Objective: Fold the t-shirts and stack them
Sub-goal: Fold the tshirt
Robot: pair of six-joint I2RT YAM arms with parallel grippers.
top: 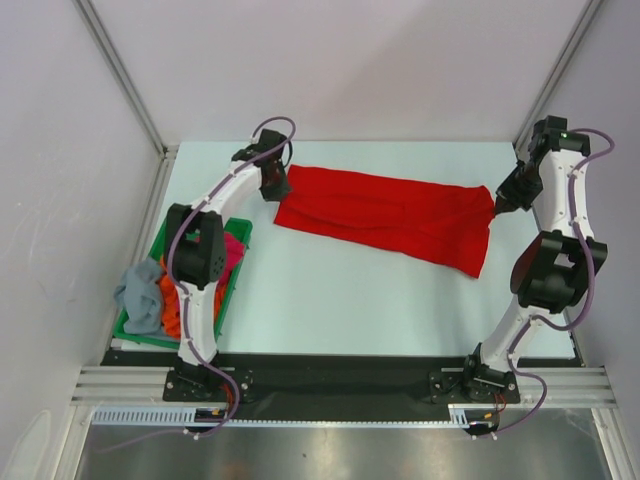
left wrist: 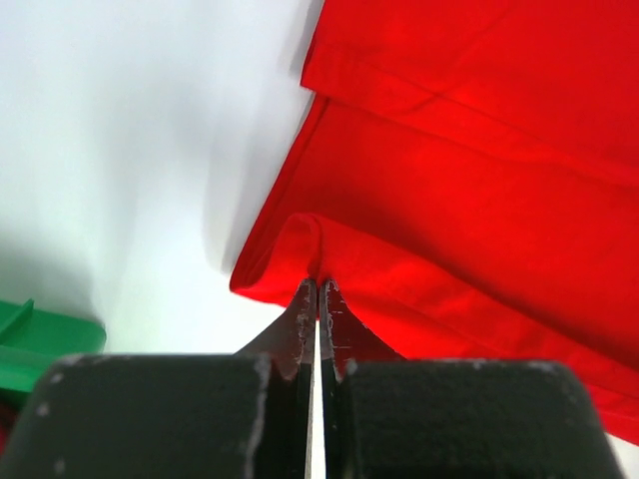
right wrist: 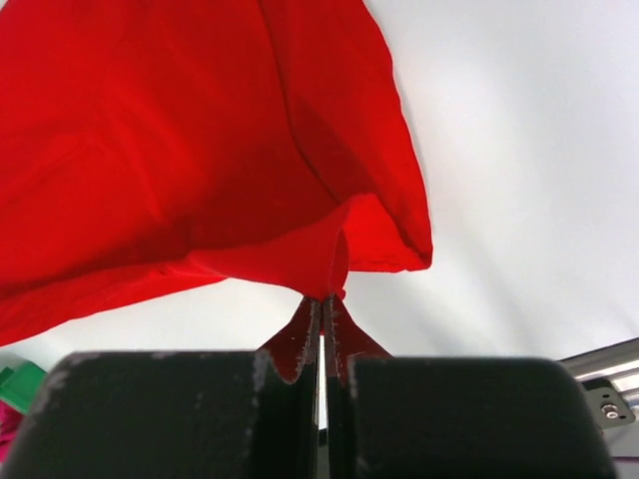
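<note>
A bright red t-shirt [top: 390,213] lies stretched in a long band across the far half of the table. My left gripper [top: 277,190] is shut on its left end; in the left wrist view the jaws [left wrist: 318,284] pinch a folded edge of the red cloth [left wrist: 469,190]. At the right end my right gripper [top: 497,205] is shut on the shirt, and the right wrist view shows its tips [right wrist: 324,297] pinching a bunched corner of red cloth [right wrist: 180,150] lifted off the table. More t-shirts, orange [top: 172,297], magenta-pink [top: 234,250] and grey-blue [top: 140,290], sit heaped at the left.
A green tray [top: 233,285] holds the heap of shirts beside the left arm, and its corner [left wrist: 40,344] shows in the left wrist view. White walls and metal posts close in the table at the back and sides. A black rail [top: 340,375] runs along the near edge.
</note>
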